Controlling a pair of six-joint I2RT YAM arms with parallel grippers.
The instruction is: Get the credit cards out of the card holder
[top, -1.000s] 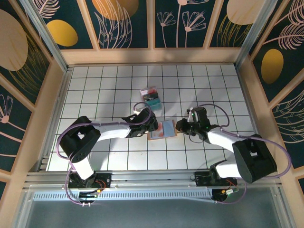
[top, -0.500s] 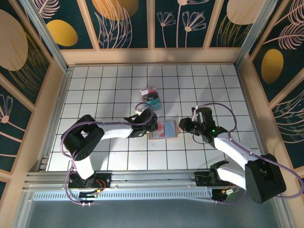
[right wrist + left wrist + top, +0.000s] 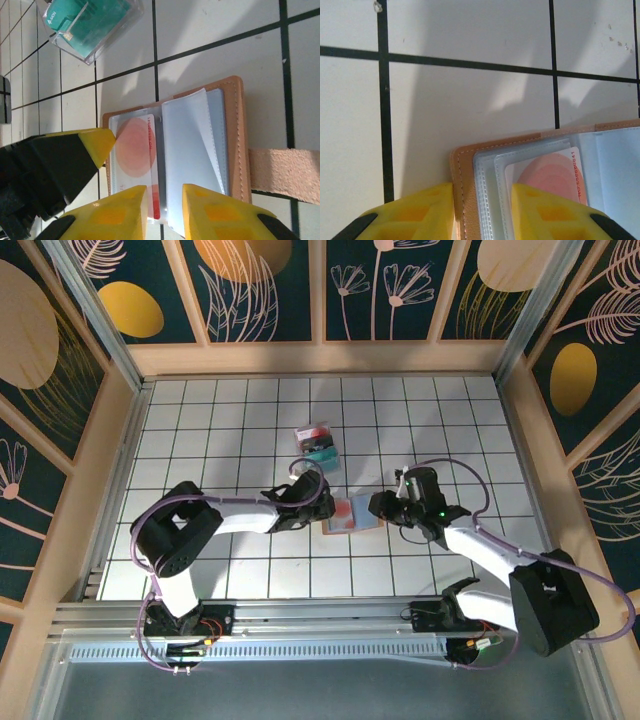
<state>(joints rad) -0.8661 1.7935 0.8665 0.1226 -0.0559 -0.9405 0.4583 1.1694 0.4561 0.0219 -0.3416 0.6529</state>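
Note:
The card holder [image 3: 352, 512] lies open on the white grid table between my two grippers. Its tan cover [image 3: 465, 165] carries clear sleeves, and a pink-and-red credit card [image 3: 550, 172] sits in the top sleeve. My left gripper [image 3: 482, 192] is open. One of its yellow fingers is outside the holder's left edge, the other on the sleeve over the card. My right gripper [image 3: 165, 192] is open by a narrow gap at the holder's near edge, over the card [image 3: 132, 145] and a raised clear sleeve leaf [image 3: 192, 150]. The tan strap tab [image 3: 285, 172] sticks out to the right.
A teal pack in a clear case [image 3: 320, 443] lies one tile beyond the holder, and it appears at the top left of the right wrist view [image 3: 92, 22]. Wooden walls [image 3: 320, 358] ring the table. My left gripper's fingertip [image 3: 97, 142] touches the holder's corner.
My left gripper's jaws have narrowed and slid right onto the holder's edge. The holder has shifted slightly right. My right gripper's jaws have parted a little and its arm has shifted.

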